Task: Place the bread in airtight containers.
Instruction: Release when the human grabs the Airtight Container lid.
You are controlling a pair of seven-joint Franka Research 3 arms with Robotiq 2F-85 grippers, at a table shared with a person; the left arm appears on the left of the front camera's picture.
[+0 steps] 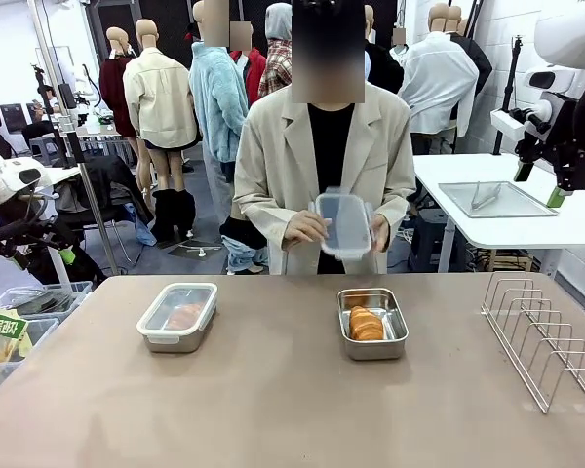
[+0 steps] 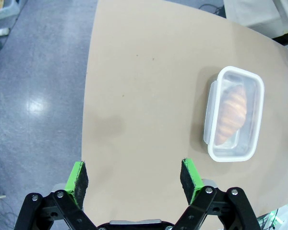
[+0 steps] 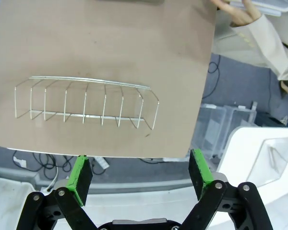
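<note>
On the left of the brown table (image 1: 273, 409), a small rectangular shiny steel tin with its clear plastic snap lid on (image 1: 178, 316) encloses one golden-orange ridged roll (image 1: 186, 314); that half of the job looks finished, which would explain why it sits undisturbed. In the left wrist view the same lidded tin (image 2: 234, 114) lies well ahead of the left gripper (image 2: 134, 179) and off to one side of its line. Its green-padded fingers (image 2: 78, 178) stand spread wide with only bare tabletop between them, holding nothing. The arm seems parked back from the work.

Toward the middle, the second steel tin (image 1: 372, 323) stands uncovered with the other ridged roll (image 1: 367, 324) lying inside it. Above and behind it, the person's hands (image 1: 305, 228) hold a clear plastic lid (image 1: 343, 223) at chest height, apart from the tin, presumably to snap it on.

On the right, an upright wire rack (image 1: 543, 338) stands near the table edge. The right wrist view looks down on that wire rack (image 3: 86, 101), beyond the right gripper (image 3: 141, 173), whose fingers (image 3: 199, 170) are likewise splayed and empty. The open tin lies well away from them.
</note>
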